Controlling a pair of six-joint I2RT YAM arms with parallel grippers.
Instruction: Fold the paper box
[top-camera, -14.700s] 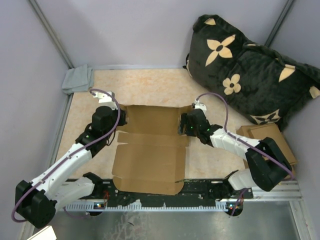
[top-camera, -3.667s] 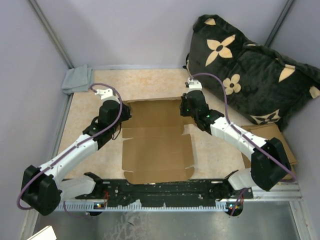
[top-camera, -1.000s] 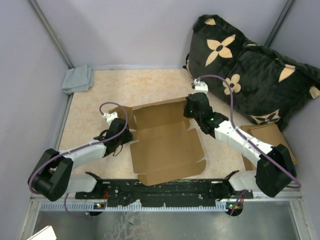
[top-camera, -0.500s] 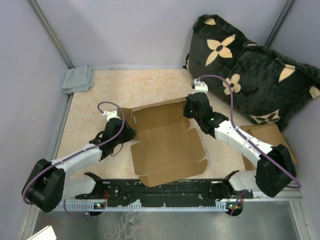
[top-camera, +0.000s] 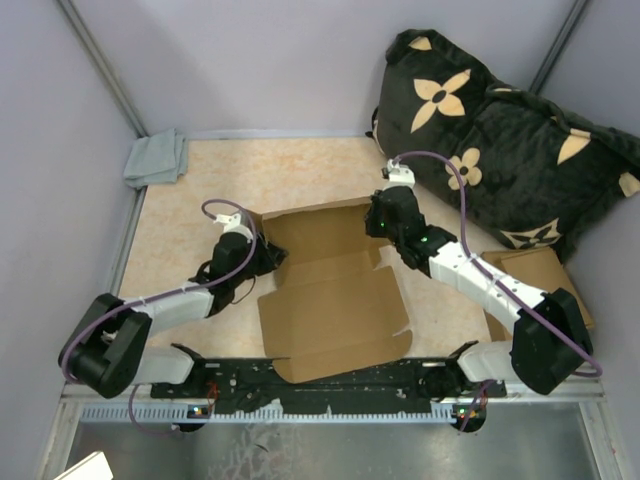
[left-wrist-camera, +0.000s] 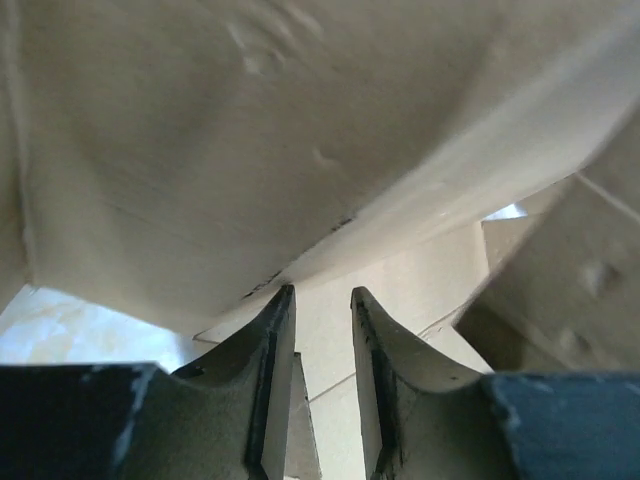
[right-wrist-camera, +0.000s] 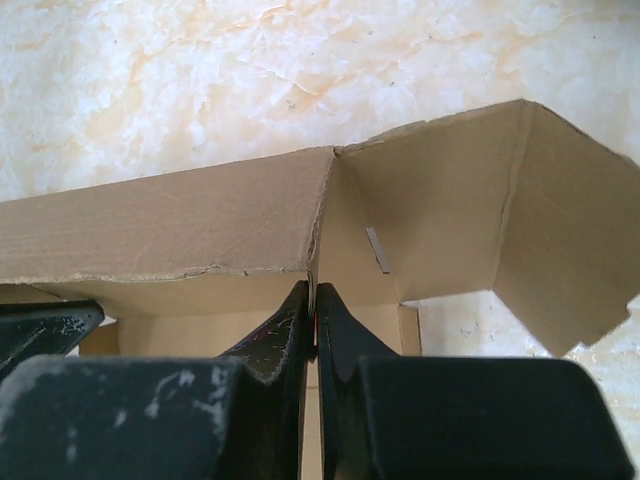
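Observation:
The paper box (top-camera: 330, 300) lies as a brown cardboard sheet in the middle of the table, its far wall and side flaps raised. My right gripper (top-camera: 376, 226) is at the box's far right corner. In the right wrist view that gripper (right-wrist-camera: 315, 290) is shut on the thin edge of an upright wall of the box (right-wrist-camera: 170, 230). My left gripper (top-camera: 266, 258) is low at the box's left side. Seen from the left wrist, it (left-wrist-camera: 320, 292) stands open with a narrow gap, its tips just under a raised flap (left-wrist-camera: 250, 130), nothing between them.
A dark pillow with beige flowers (top-camera: 500, 140) fills the far right corner. A grey cloth (top-camera: 157, 157) lies at the far left. A stack of flat cardboard pieces (top-camera: 540, 268) sits at the right under the right arm. Grey walls enclose the table.
My left gripper has moved right, in against the box's left flap, and its jaws have opened slightly. The box's near part has shifted slightly. The right gripper has closed on the box's wall.

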